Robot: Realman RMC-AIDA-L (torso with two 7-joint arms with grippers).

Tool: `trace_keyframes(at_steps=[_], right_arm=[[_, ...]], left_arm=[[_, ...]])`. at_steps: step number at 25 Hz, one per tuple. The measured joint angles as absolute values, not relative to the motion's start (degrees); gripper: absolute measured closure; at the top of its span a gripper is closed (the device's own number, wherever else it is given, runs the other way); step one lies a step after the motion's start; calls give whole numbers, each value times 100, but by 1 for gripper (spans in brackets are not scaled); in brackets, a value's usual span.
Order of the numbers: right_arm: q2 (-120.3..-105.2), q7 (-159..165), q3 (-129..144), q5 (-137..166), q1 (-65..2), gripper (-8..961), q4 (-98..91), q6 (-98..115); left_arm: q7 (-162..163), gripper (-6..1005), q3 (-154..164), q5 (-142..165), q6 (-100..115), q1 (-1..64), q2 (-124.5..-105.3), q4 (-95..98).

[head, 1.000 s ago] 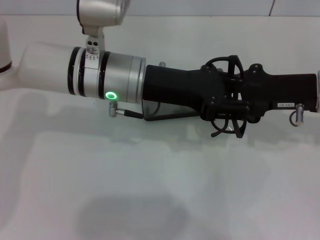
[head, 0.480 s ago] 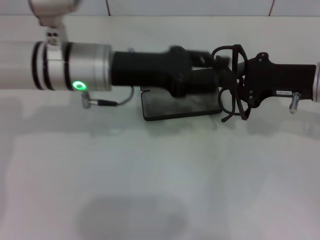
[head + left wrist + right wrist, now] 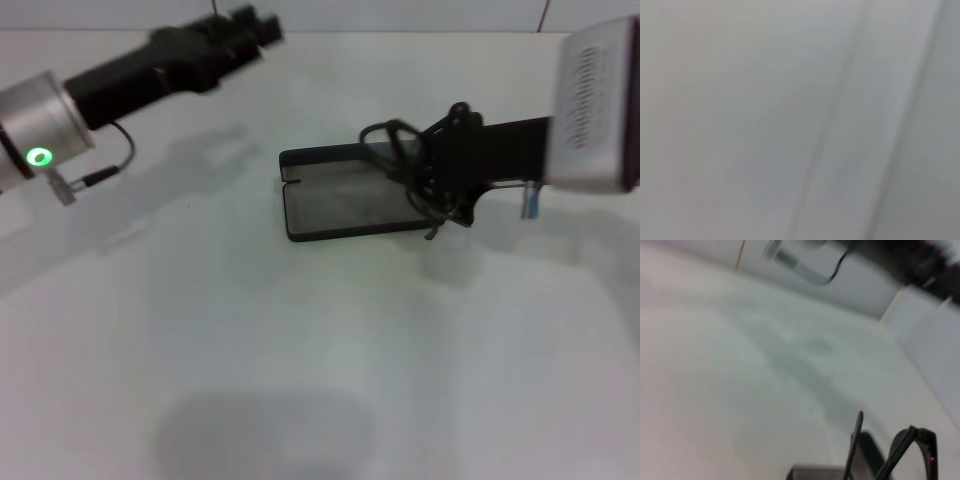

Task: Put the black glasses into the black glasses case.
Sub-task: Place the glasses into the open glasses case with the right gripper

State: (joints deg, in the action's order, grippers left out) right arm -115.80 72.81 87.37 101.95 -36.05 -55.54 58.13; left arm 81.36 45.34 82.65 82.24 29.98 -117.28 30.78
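Left gripper (image 3: 255,25) is up at far left, well clear of the work; finger state unreadable. Black glasses case (image 3: 350,195) lies open mid-table. Right gripper (image 3: 445,170) grips the black glasses (image 3: 400,150) just over the case's right end. Remaining: lower, release.

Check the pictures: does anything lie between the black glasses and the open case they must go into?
Nothing visible does. The right gripper holds the black glasses over the right end of the open black glasses case, whose grey lining lies bare. The left gripper is far off at the table's back left.
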Motion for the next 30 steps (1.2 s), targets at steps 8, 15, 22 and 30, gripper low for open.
trace_keyframes(at_steps=[8, 15, 22, 30], right_arm=[[-11611, 9046, 10477, 12261, -3547, 870, -6702, 4681], [-11618, 9571, 10973, 13012, -3491, 870, -6883, 4154], [-11619, 9542, 11012, 13114, -3433, 871, -6994, 3941], [-11619, 9542, 11086, 13521, -3425, 870, -7025, 3686]], left_arm=[[7974, 450, 3952, 8231, 8124, 2909, -11804, 3049], [8010, 447, 3956, 8255, 7840, 3027, -11803, 2964], [8033, 443, 3967, 8261, 7837, 3077, -11787, 2942], [8033, 440, 3975, 8272, 7837, 3180, -11799, 2880]])
